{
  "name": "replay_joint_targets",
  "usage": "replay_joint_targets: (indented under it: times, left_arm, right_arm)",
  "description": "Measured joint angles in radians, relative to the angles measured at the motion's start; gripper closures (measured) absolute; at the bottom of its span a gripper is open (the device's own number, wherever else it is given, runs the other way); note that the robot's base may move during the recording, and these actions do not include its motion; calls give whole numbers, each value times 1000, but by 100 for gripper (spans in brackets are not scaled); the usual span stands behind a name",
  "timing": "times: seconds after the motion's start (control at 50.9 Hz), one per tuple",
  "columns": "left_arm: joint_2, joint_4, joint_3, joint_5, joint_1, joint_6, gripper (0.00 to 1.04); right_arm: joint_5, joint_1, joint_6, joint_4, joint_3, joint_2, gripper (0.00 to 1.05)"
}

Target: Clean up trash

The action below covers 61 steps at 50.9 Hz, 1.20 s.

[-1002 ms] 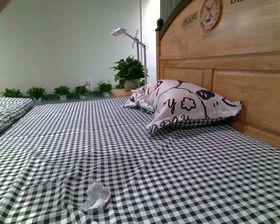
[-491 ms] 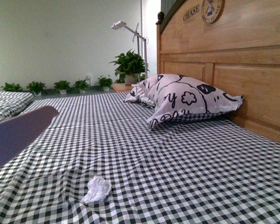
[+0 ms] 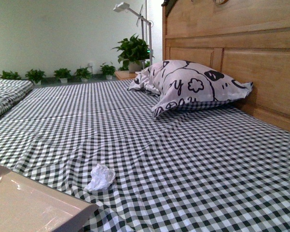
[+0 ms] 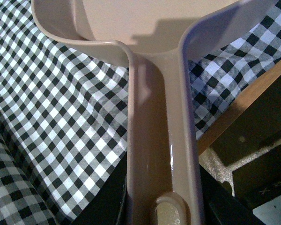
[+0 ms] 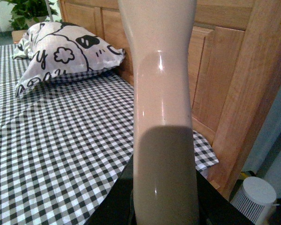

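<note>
You have left gripper (image 4: 164, 208) clamped on beige plastic dustpan (image 3: 34, 207), right gripper (image 5: 165, 206) on glossy beige handle (image 5: 161, 93); crumpled white paper wad (image 3: 100, 177) near pan.

Trash (image 3: 100, 177) lies on open checked sheet (image 3: 183, 159); approach free from above, right and far side. Dustpan (image 3: 34, 205) crowds the near left. Pillow (image 3: 193, 89) and headboard (image 3: 251, 63) stand well apart, far right.
</note>
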<state>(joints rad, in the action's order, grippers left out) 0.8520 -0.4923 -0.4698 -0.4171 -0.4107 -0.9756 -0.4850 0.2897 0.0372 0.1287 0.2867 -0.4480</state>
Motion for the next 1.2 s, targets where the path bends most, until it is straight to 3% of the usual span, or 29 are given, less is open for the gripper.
replay_joint_targets:
  times: [0.472,0.943,1.061,1.198]
  left_arm:
    - [201,184,-11,63,69,-77,79]
    - [217,86,-16,96,75,-188,79]
    - [217,86,-16,97,75,-191,79]
    - [217,86,-16,96,75,-195,79]
  right_arm:
    - [0,0,0,0,0,0,86]
    - [2,0,1,-2,0,-1,86]
    - [123,23,31,-265,110,-81,86]
    - [216,100,31,-319,198,-257,86]
